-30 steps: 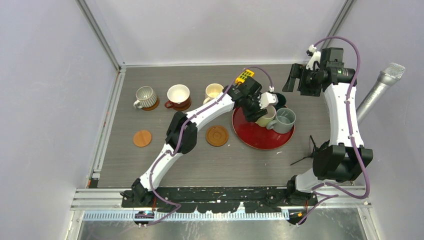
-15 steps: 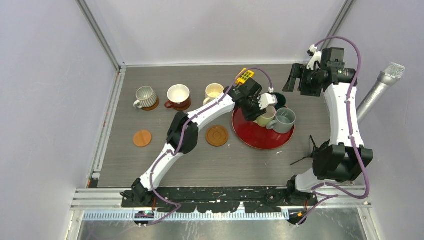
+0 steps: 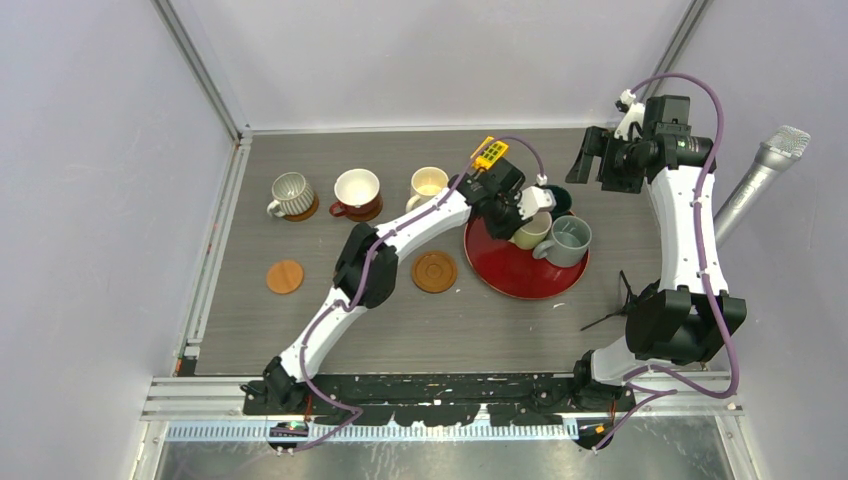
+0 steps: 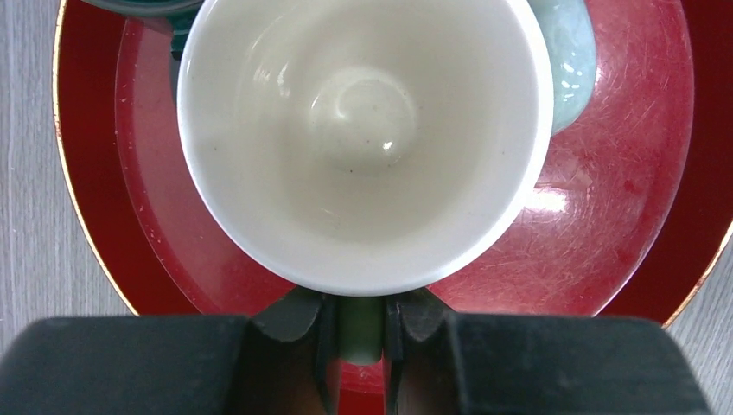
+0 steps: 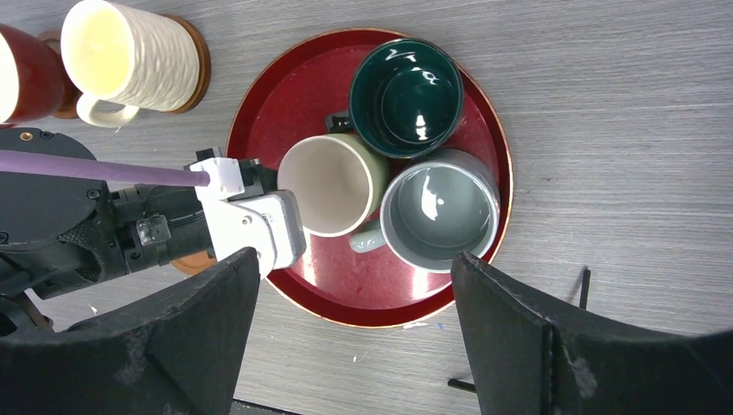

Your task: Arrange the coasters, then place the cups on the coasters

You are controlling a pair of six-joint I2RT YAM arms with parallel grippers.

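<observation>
On the red tray (image 3: 505,275) stand three cups: pale green (image 3: 531,231), dark teal (image 3: 560,200) and grey (image 3: 568,241). My left gripper (image 3: 515,215) is shut on the pale green cup's handle (image 4: 360,333), with the cup's bowl (image 4: 367,130) just beyond the fingers. My right gripper (image 5: 353,259) hangs open high above the tray (image 5: 380,290), holding nothing. At the back left, the ribbed cup (image 3: 290,194), brown cup (image 3: 356,192) and cream cup (image 3: 428,185) each sit on a coaster. Two bare coasters (image 3: 285,276) (image 3: 434,271) lie nearer.
A thin black tool (image 3: 610,305) lies on the table right of the tray. A grey microphone (image 3: 765,175) leans at the right wall. Metal frame rails border the table at left and back.
My left gripper's fingers have closed onto the pale green cup's handle. Both arms have otherwise stayed in place.
</observation>
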